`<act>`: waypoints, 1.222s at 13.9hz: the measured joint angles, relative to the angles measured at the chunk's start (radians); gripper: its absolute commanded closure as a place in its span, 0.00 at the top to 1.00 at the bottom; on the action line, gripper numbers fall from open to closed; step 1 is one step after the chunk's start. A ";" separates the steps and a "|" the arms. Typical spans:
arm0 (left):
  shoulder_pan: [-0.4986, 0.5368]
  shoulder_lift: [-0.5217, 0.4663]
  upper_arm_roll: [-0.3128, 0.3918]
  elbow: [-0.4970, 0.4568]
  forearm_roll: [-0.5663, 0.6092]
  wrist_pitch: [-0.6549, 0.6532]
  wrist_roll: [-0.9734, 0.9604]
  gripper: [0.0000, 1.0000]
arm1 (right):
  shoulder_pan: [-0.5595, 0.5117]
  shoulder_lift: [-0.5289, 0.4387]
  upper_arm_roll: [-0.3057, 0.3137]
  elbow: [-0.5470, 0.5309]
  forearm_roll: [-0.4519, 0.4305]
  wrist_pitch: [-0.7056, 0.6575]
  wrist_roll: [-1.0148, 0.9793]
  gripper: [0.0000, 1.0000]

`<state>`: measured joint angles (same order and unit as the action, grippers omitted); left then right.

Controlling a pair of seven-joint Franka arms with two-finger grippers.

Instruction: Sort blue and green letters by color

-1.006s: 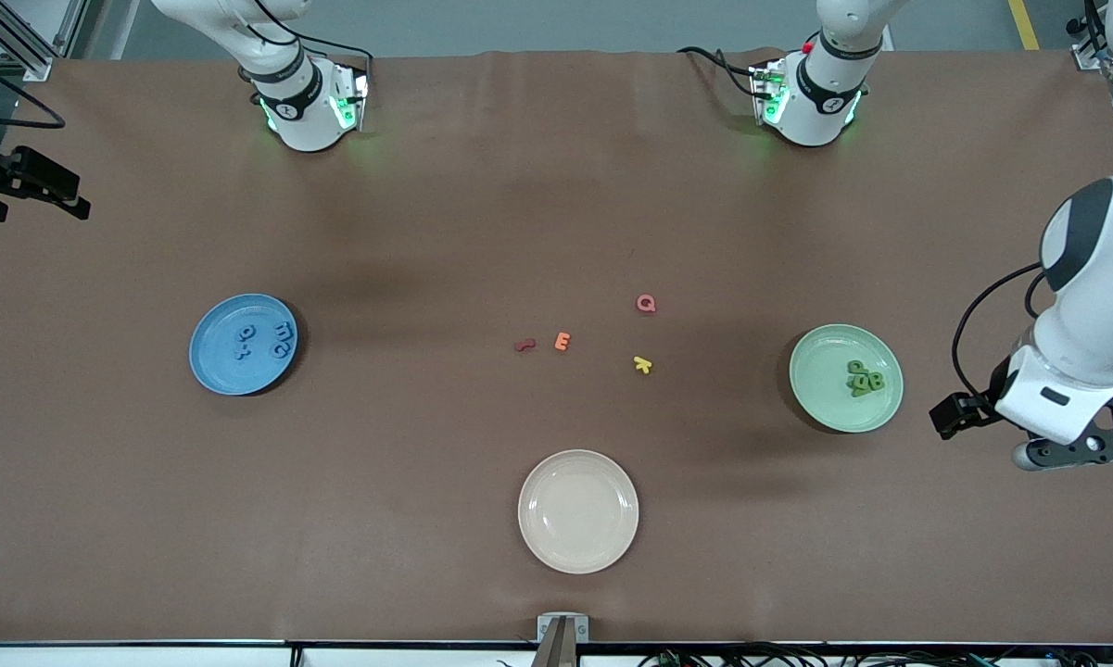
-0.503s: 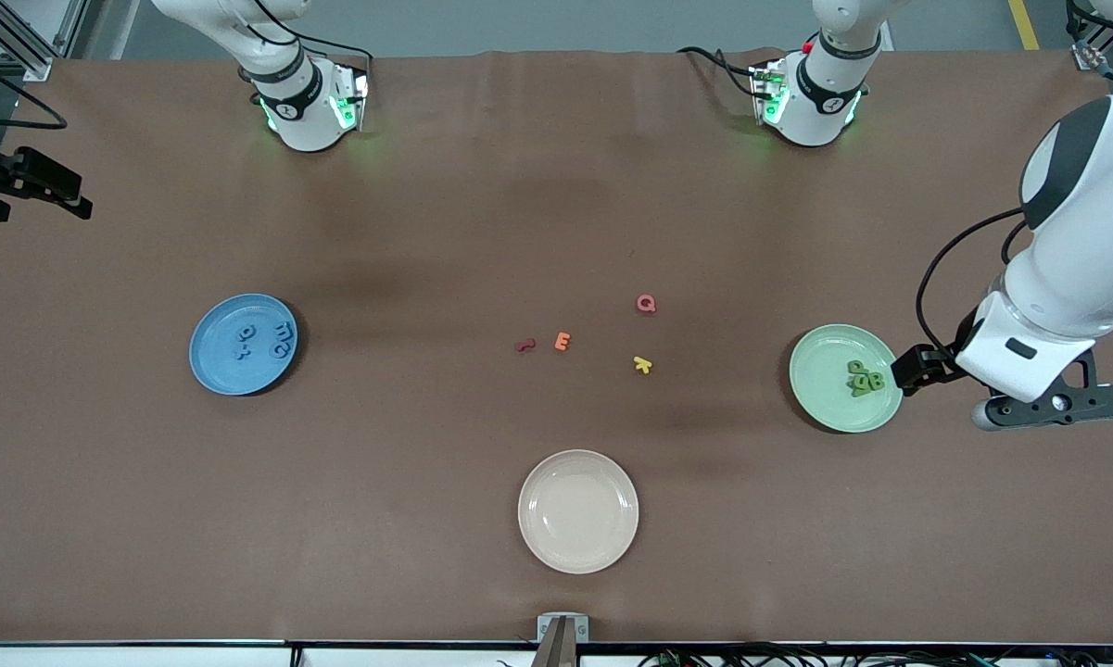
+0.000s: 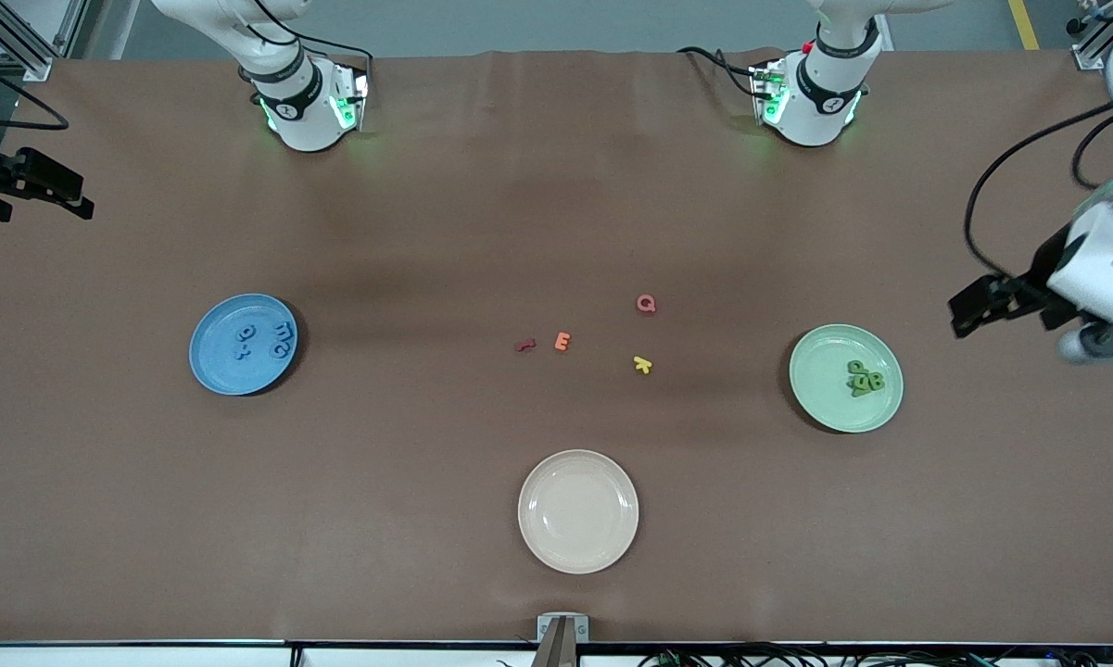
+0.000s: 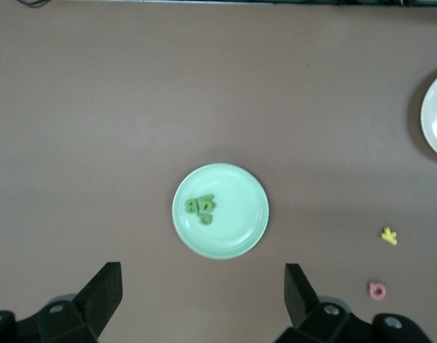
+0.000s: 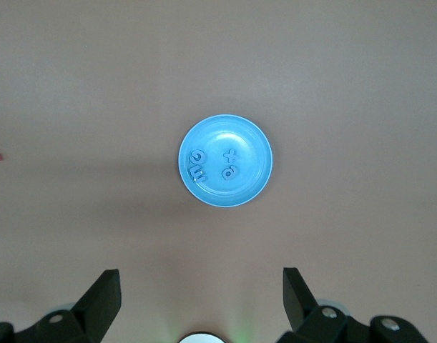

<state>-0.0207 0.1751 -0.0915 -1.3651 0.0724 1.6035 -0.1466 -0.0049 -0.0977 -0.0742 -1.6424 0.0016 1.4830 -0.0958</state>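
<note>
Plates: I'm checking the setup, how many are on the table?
3: blue plate toward the right arm's end, green plate toward the left arm's end, cream plate nearest the front camera.

The left gripper (image 4: 200, 300) sits at the right edge of the front frame, jaws spread wide. The right gripper (image 5: 200, 300) (at the left edge of the front frame) also has its fingers (image 5: 100, 296) apart, empty.

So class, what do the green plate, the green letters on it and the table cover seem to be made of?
Green plate: probably glazed ceramic or hard plastic; smooth, with a soft sheen. Green letters: likely foam; matte, thick, piled unevenly. Table cover: apparently brown cloth or paper; dull, faintly creased.
</note>
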 measured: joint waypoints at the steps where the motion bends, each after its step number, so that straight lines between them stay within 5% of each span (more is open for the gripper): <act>1: -0.005 -0.036 0.034 -0.034 -0.025 -0.009 0.022 1.00 | 0.000 0.000 0.000 0.000 0.000 0.000 0.000 1.00; 4: 0.005 -0.147 0.048 -0.161 -0.043 -0.014 0.038 1.00 | 0.000 0.000 0.000 -0.001 0.000 0.001 0.000 1.00; 7: 0.054 -0.211 -0.021 -0.230 -0.043 -0.014 0.028 1.00 | 0.000 0.000 0.000 -0.001 0.000 0.001 0.000 1.00; 17: 0.067 -0.231 -0.034 -0.231 -0.043 -0.088 0.052 1.00 | 0.000 0.000 0.000 -0.001 0.001 0.001 0.000 1.00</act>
<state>0.0463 -0.0559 -0.1251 -1.5961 0.0290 1.5153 -0.0942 -0.0049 -0.0979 -0.0742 -1.6433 0.0024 1.4840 -0.0958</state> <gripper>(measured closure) 0.000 0.000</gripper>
